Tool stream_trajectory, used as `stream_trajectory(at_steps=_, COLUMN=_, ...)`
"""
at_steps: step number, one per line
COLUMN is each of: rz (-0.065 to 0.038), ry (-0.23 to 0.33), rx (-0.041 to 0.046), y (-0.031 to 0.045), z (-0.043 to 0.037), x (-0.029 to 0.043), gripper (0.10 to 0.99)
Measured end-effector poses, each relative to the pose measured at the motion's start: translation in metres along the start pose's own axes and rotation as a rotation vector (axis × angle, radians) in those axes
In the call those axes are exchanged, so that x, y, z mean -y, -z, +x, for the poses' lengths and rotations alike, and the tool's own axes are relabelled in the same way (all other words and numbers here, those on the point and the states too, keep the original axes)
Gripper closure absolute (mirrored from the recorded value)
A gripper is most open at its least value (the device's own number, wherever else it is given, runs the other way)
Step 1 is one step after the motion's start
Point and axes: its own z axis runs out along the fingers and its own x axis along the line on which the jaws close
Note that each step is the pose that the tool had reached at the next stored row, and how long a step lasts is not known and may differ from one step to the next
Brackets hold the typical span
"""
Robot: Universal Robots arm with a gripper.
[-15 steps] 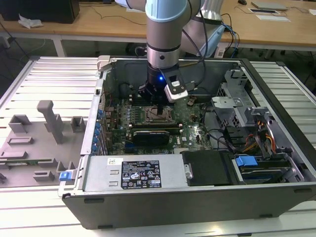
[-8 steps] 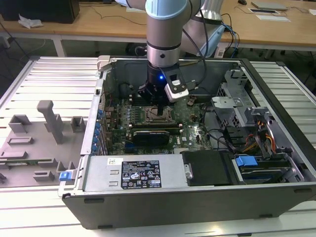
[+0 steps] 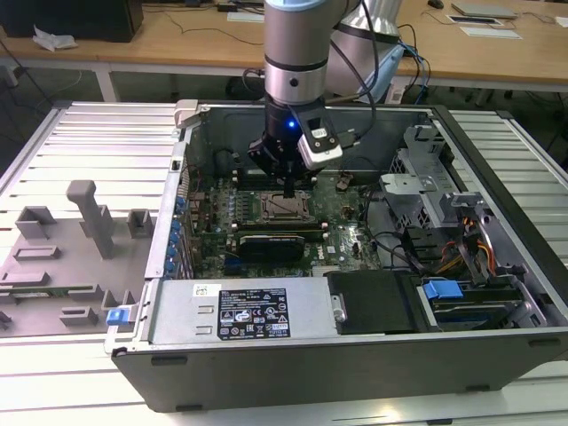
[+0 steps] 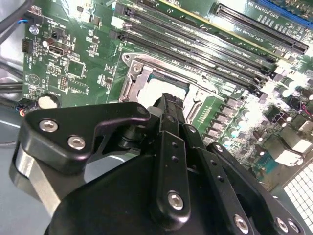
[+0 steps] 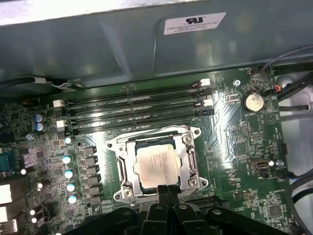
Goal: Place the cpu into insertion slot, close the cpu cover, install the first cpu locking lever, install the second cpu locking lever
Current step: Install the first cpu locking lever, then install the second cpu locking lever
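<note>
The cpu (image 5: 155,165) lies flat in the insertion slot (image 5: 121,192), silvery top up. The cpu cover (image 5: 183,159) is down around it, the chip showing through its window. A thin wire lever (image 5: 146,131) runs along the socket's side nearest the memory slots. My gripper (image 5: 167,190) is shut with nothing between its fingers, its tips above the middle of the socket, over the cpu. In the second wrist view the gripper (image 4: 166,102) partly hides the cpu (image 4: 164,87). In the exterior view the gripper (image 3: 289,192) hangs over the insertion slot (image 3: 286,208) inside the open computer case.
Long black memory slots (image 5: 137,105) lie beside the socket, with the case wall (image 5: 98,49) behind them. A coin battery (image 5: 253,101) sits on the board. The power supply (image 3: 253,312), drive cage (image 3: 426,177) and cables crowd the case. A grey fixture (image 3: 89,217) stands at the exterior view's left.
</note>
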Motion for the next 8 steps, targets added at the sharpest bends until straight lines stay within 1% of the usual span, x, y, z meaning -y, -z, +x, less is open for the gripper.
stream_trajectory(at_steps=8, rz=0.0, ry=0.0, rx=0.0, y=0.0004, z=0.0, x=0.0, gripper=0.98)
